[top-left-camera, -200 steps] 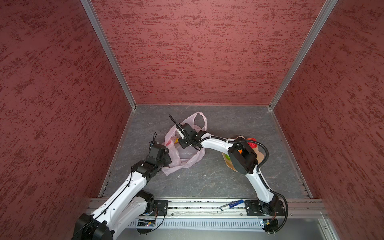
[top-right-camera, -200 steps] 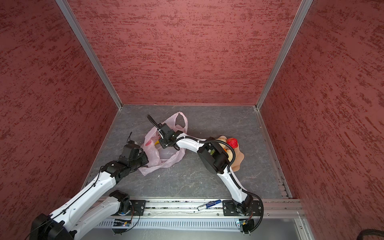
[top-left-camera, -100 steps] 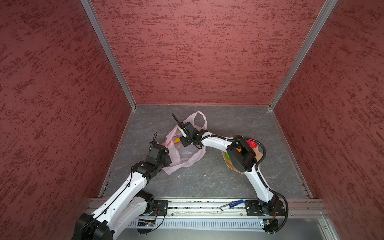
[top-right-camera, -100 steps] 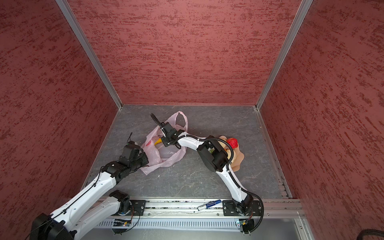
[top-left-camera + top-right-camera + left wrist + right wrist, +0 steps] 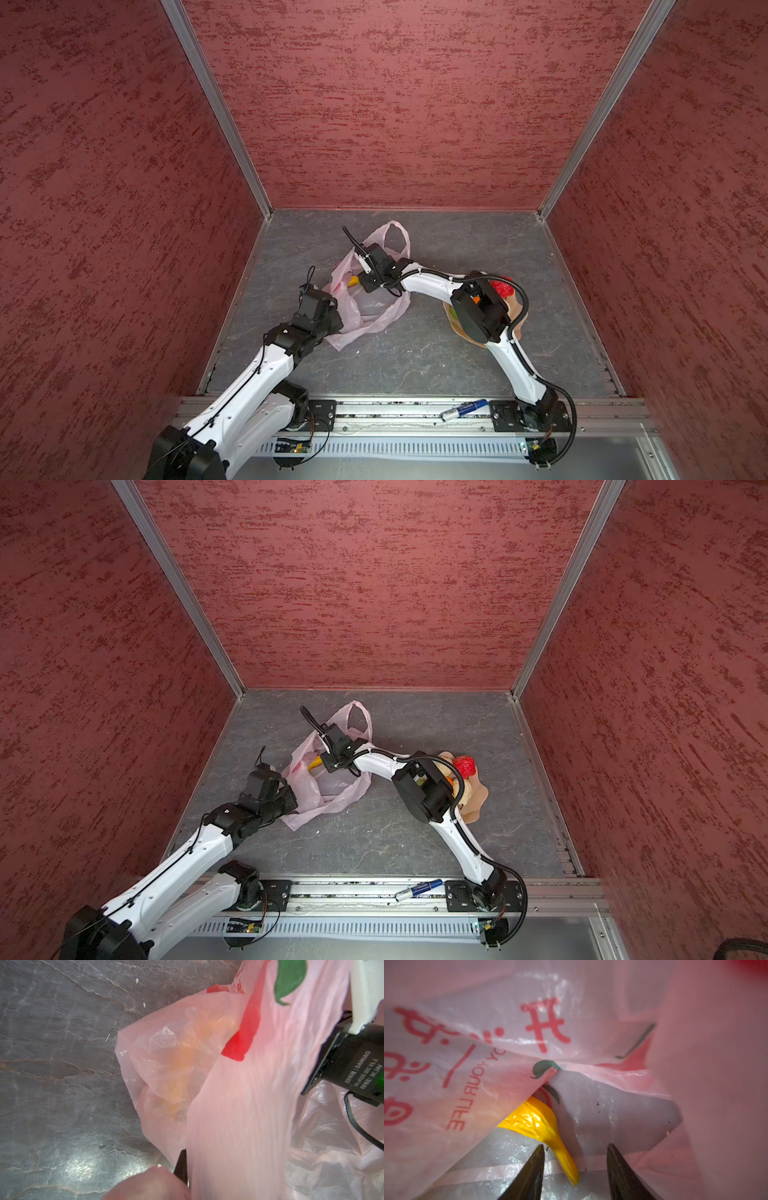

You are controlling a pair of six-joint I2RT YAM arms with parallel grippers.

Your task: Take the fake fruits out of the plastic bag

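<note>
The left gripper [image 5: 333, 308] is pinching the bag [image 5: 376, 309] edge tight; the right gripper [image 5: 575, 1147] is hovering inside, jaws parted around the banana [image 5: 537, 1120] stem.

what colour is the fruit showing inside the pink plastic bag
Bright yellow, a curved toy banana, clearest in the right wrist view.

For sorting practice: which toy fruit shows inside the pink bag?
The yellow banana, stem between the right gripper's fingers; the red one lies in the bowl.
</note>
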